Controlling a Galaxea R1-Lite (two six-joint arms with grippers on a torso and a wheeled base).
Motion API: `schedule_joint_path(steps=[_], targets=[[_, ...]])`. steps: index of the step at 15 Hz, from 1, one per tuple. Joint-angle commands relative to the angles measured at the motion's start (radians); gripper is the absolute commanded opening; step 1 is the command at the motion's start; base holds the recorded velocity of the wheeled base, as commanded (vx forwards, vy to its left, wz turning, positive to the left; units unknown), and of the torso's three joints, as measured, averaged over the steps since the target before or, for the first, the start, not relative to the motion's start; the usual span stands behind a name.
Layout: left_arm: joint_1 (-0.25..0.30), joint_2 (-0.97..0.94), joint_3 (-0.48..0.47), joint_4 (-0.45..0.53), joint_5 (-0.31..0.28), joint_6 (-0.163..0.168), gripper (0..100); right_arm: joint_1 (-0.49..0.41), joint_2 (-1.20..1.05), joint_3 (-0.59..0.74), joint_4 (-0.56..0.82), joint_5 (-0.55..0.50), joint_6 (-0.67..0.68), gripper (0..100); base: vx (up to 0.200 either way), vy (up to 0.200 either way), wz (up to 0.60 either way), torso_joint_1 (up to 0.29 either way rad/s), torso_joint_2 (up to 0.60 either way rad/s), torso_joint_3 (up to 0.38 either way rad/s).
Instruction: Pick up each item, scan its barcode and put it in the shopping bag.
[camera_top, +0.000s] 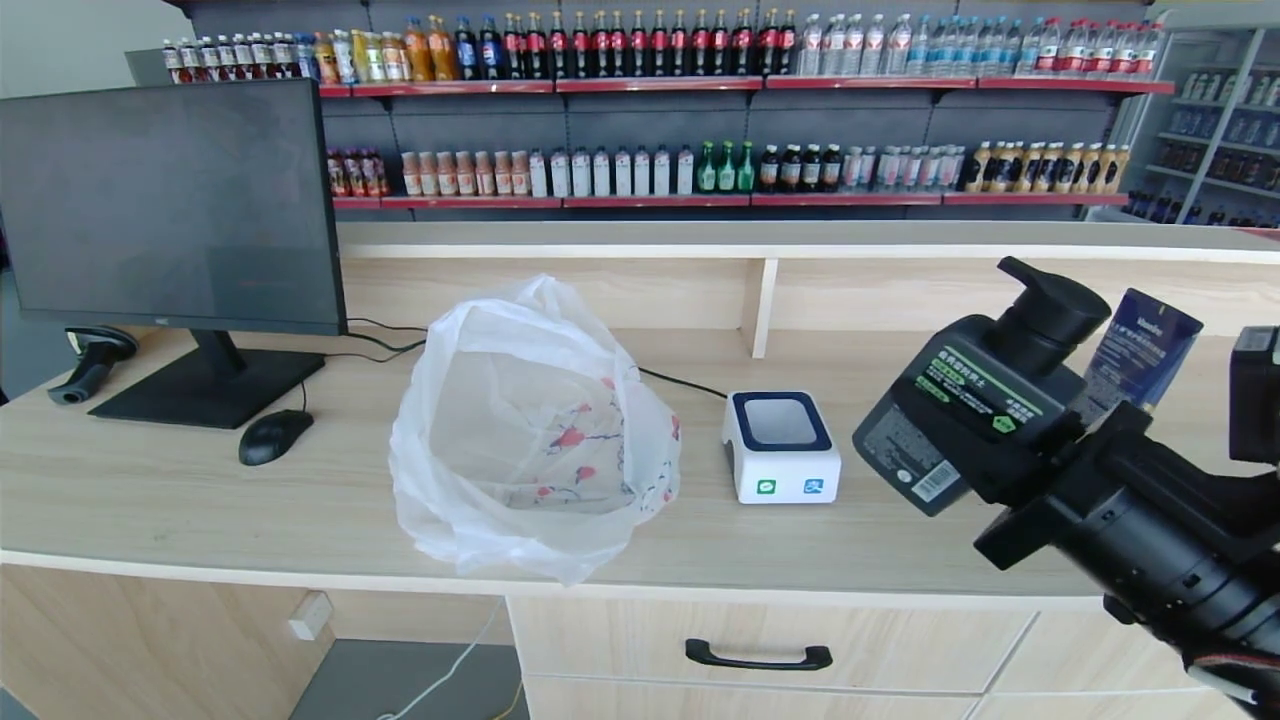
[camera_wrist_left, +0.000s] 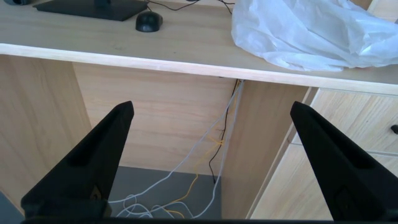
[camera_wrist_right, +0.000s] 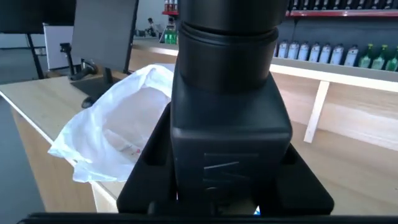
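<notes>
— Black pump bottle (camera_top: 965, 420), clamped between the fingers of the right end effector (camera_top: 1035, 480), tilted in the air just right of the scanner (camera_top: 780, 445), above the desk (camera_top: 150, 480).
— Scanned yet?
— Probably not; judged to be on the way to the scanner. White barcode patch (camera_top: 935, 483) low on the bottle's side, turned toward the head camera, not down at the scanner's dark window (camera_top: 778, 420).
— Best way through the step?
— Swing left over the window, then roll the wrist to turn the barcode patch downward. Keep low and level over the glass, pause briefly, avoid sweeping past too fast. Mind the pump head (camera_top: 1050, 300): tall, likely top-heavy, apt to twist in a side grip.
— Grip secure?
— Seems snug on both flanks in the right wrist view, though hard to confirm with the contact points hidden behind the bottle's body.
— And afterwards?
— Across to the shopping bag (camera_top: 530, 430), standing open on the desk left of the scanner. Lower through the mouth before letting go; thin plastic, easy to collapse.
— And the left end effector (camera_wrist_left: 211, 162)?
— Fingers spread apart, empty, low before the desk's front edge. Free to steady the bag's rim if needed.
— Anything else waiting?
— One blue pouch (camera_top: 1140, 345) on the desk behind the bottle.
</notes>
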Motion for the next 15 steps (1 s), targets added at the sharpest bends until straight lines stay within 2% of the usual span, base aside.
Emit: schedule_joint_path(steps=[1,3,4,6,8,15], targets=[[0.001,0.000,0.000,0.000,0.000,0.000,100,0.071,0.046,-0.026,-0.001,0.002,0.045,0,0.000,0.000,0.00,0.000,0.00,0.000],[0.001,0.000,0.000,0.000,0.000,0.000,100,0.189,0.055,-0.088,-0.001,0.000,0.177,0,0.000,0.000,0.00,0.000,0.00,0.000],[0.001,0.000,0.000,0.000,0.000,0.000,100,0.212,0.054,-0.097,-0.001,0.000,0.244,0,0.000,0.000,0.00,0.000,0.00,0.000],[0.001,0.000,0.000,0.000,0.000,0.000,100,0.229,0.055,-0.117,-0.001,0.000,0.290,0,0.000,0.000,0.00,0.000,0.00,0.000],[0.001,0.000,0.000,0.000,0.000,0.000,100,0.311,0.060,-0.200,-0.001,0.000,0.339,0,0.000,0.000,0.00,0.000,0.00,0.000],[0.001,0.000,0.000,0.000,0.000,0.000,100,0.340,0.028,-0.250,-0.001,0.105,0.484,0,0.000,0.000,0.00,0.000,0.00,0.000]])
